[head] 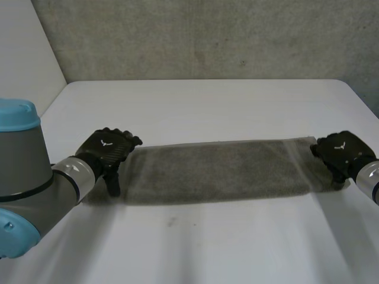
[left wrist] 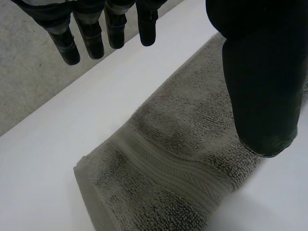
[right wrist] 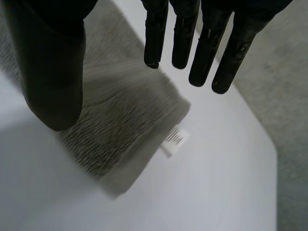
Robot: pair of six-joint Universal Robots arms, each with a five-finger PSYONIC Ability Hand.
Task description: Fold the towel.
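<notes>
Two hands flank your towel (head: 216, 170), lying lengthwise across mid-frame: left hand (head: 109, 151) and right hand (head: 339, 148) spread, holding nothing.

The light is soft and even, and rather dim. In the head view the flat white table (head: 201, 100) is brightest at its far part and greyer toward its near edge. The long grey terry towel (head: 219, 168) lays a thin dark shadow along its near edge, so the light perhaps comes from above and beyond. In the wrist views the black left hand (left wrist: 262, 72) and black right hand (right wrist: 50, 62) read almost as silhouettes, with a faint sheen on the fingers (left wrist: 91, 43).
</notes>
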